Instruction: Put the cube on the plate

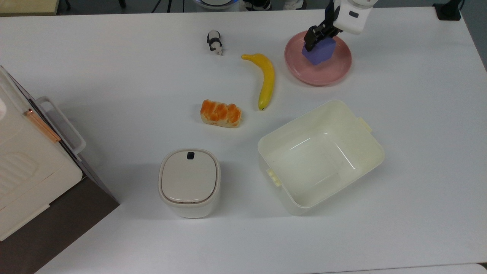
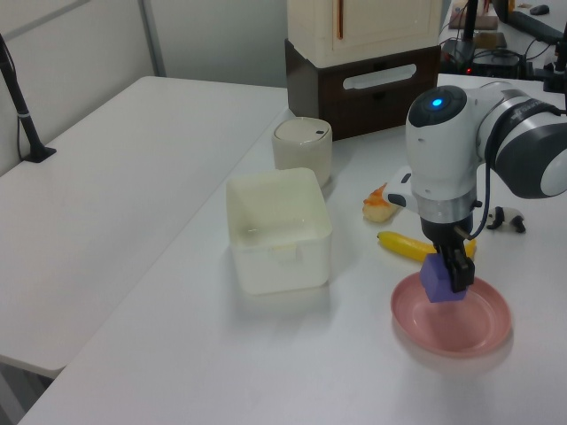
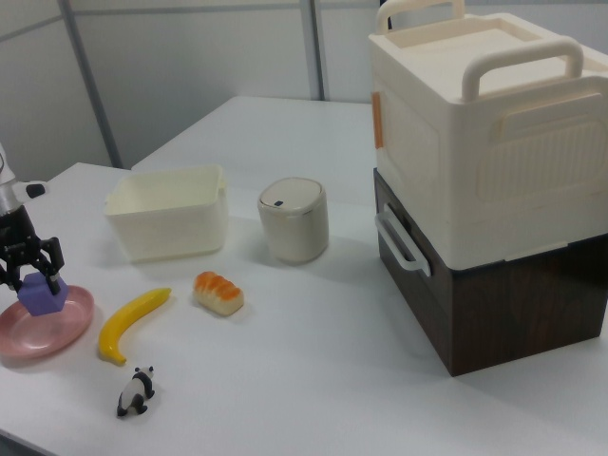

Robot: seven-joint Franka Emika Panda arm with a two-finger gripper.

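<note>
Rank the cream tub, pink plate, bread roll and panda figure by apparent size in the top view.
1. cream tub
2. pink plate
3. bread roll
4. panda figure

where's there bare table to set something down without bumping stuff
Widest bare stretch: the top view's left, bordered by the panda toy, bread roll and lidded bin. Also bare: the table to the top view's right of the plate and cream tub. Crowded: between the banana and plate, where the gripper holds the cube.

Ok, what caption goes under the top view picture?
The tool holds the cube over the plate, near a banana.
</note>
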